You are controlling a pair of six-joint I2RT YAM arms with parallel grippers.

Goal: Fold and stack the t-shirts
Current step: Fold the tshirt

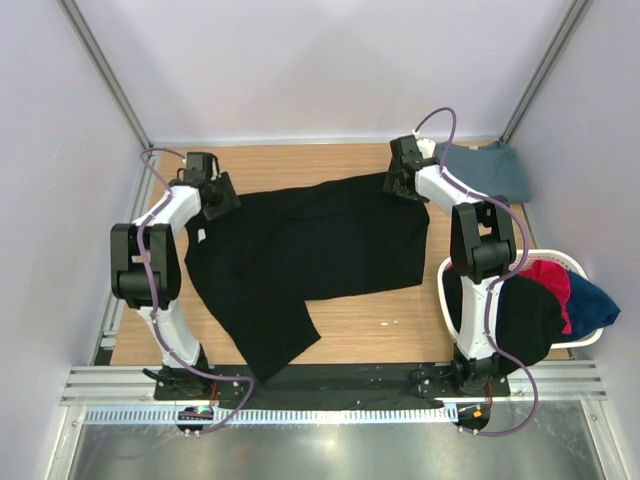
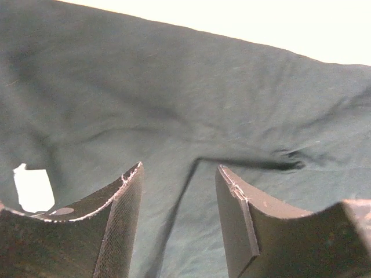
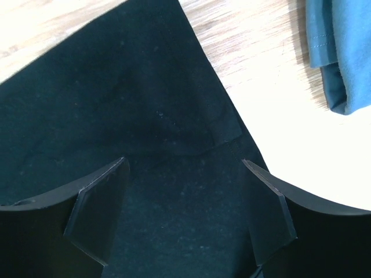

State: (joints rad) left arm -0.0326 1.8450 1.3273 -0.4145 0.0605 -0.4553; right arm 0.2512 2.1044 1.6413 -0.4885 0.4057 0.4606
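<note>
A large black t-shirt [image 1: 310,260] lies spread and rumpled on the wooden table [image 1: 400,320], one part hanging toward the near edge. My left gripper [image 1: 215,195] hovers over its far left corner. In the left wrist view the left gripper [image 2: 179,168] is open, with a cloth ridge [image 2: 174,220] running between the fingers. My right gripper [image 1: 405,178] is over the far right corner. In the right wrist view it [image 3: 183,161] stands open just above the black shirt [image 3: 116,87], beside the shirt's edge. A folded slate-blue t-shirt [image 1: 490,170] [image 3: 342,52] lies at the far right.
A white basket [image 1: 572,262] at the near right holds black [image 1: 520,315], magenta-red [image 1: 550,280] and blue [image 1: 595,305] shirts. A white label [image 2: 32,188] shows on the cloth by the left finger. Pale walls enclose the table on three sides.
</note>
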